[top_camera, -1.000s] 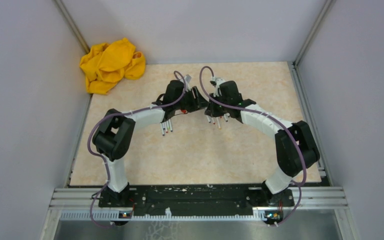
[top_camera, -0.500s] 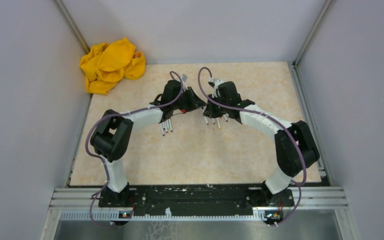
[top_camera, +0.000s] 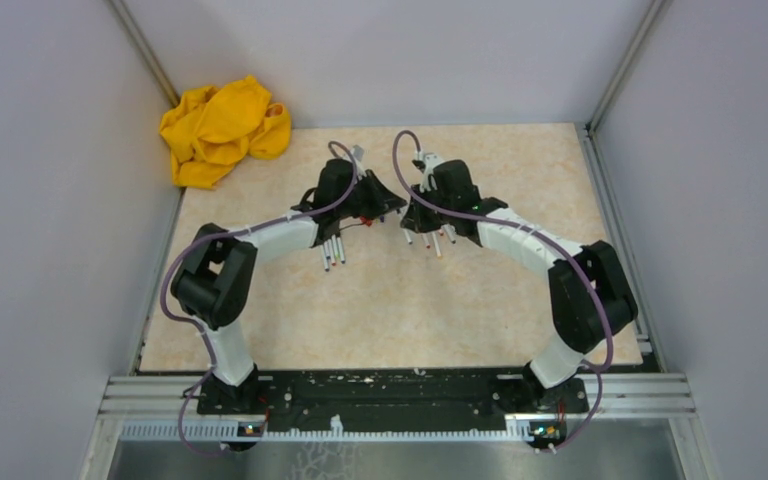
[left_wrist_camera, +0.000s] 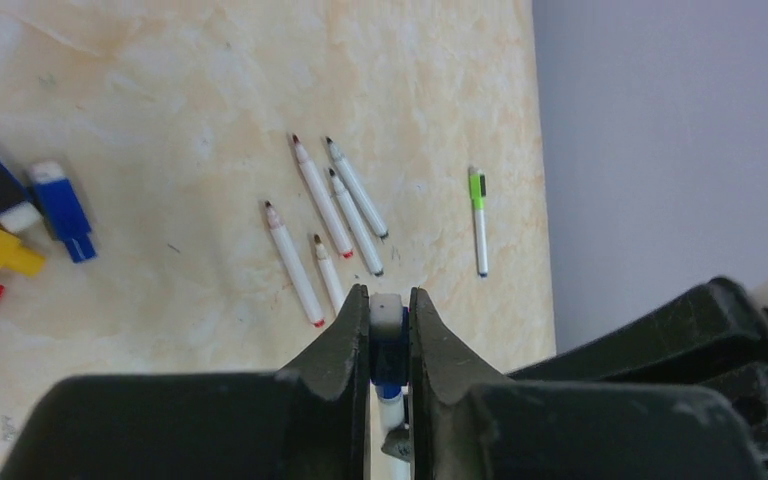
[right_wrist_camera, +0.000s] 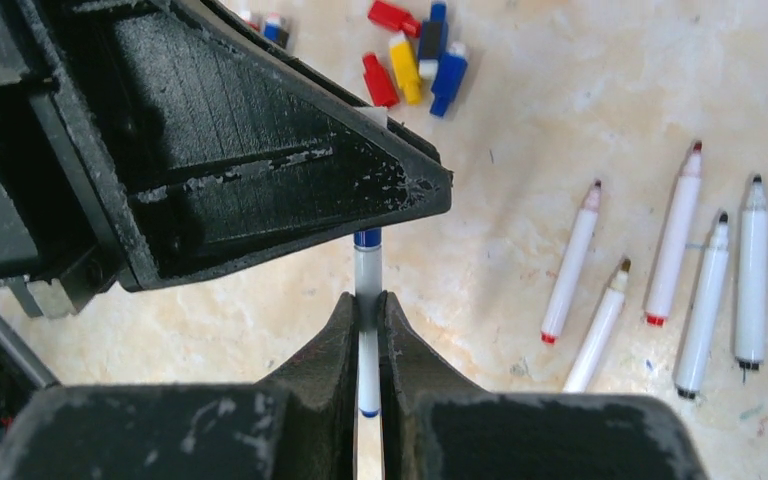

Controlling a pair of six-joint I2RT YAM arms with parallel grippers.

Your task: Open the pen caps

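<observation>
Left jaws clamped on blue cap (left_wrist_camera: pixel 388 350), right jaws pinching pen (right_wrist_camera: pixel 367 290), far end hidden

I see the beige marbled table (top_camera: pixel 410 310) carrying several uncapped pens (left_wrist_camera: pixel 322 197), a green-capped pen (left_wrist_camera: pixel 479 222) near them, loose caps (right_wrist_camera: pixel 403 66) clustered apart, and a yellow cloth (top_camera: pixel 222 128) at the far-left corner.

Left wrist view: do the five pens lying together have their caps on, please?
No, all five pens show bare tips, and loose caps lie apart to their left.
</observation>
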